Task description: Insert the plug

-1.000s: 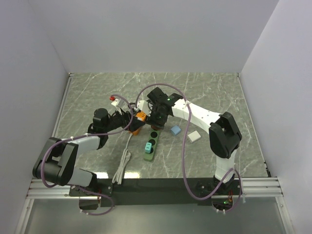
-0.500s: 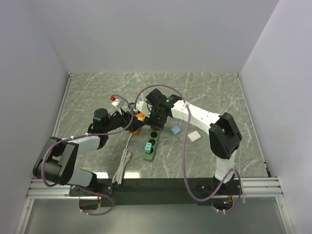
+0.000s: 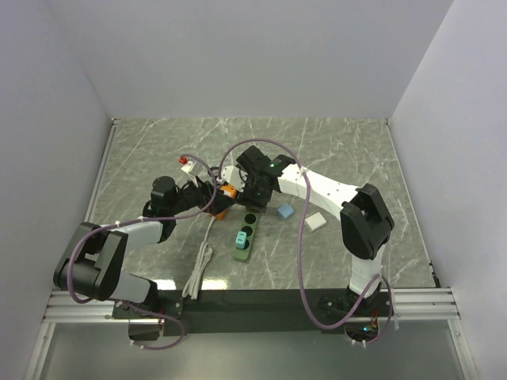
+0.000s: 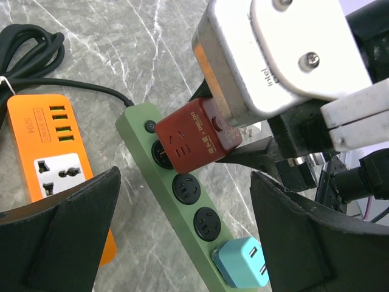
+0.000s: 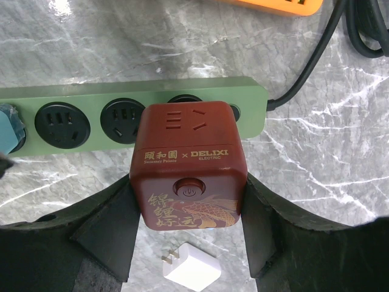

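the right gripper [image 5: 188, 204] clamps the red cube plug [image 5: 188, 161] over the green power strip's [image 5: 91, 92] twelve o'clock end socket; the left gripper [image 4: 185, 177] hangs wide open, empty, at its nine o'clock.

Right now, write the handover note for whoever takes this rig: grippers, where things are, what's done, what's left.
Left gripper: open, empty, hovering over the orange power strip.
Right gripper: shut on the red cube plug.
The plug is tilted over the green strip's end socket beside the switch, not seated flat.
A teal plug sits in the far end socket; the two sockets between are free.
Done: plug gripped and at the socket.
Left: level it, press it home, release.
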